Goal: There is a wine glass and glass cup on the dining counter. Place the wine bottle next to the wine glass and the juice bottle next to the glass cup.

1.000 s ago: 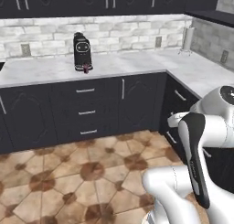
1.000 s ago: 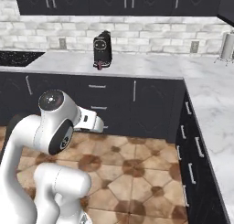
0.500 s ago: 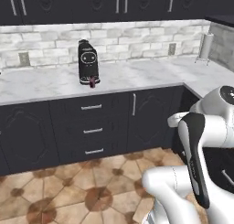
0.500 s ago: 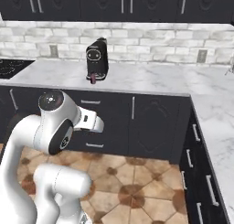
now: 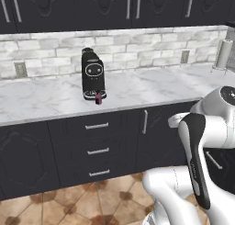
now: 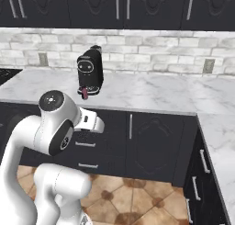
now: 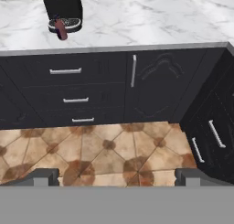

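Tiled floor (image 7: 105, 150) lies just beyond the fingers (image 7: 118, 176), which stand wide apart and empty. Past the dark drawers (image 7: 66, 97), far ahead and left, the juice bottle (image 7: 61, 30) sits on the worktop (image 7: 151, 22) against the coffee machine (image 5: 93, 75). Small, likely light, slick and rigid: grip mid-body. Over the last second the base has driven forward, bringing the worktop closer.

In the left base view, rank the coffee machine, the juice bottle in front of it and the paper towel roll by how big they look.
1. Coffee machine, clearly largest.
2. Paper towel roll, though it stands farther off, so its true size is unsure.
3. Juice bottle, smallest.
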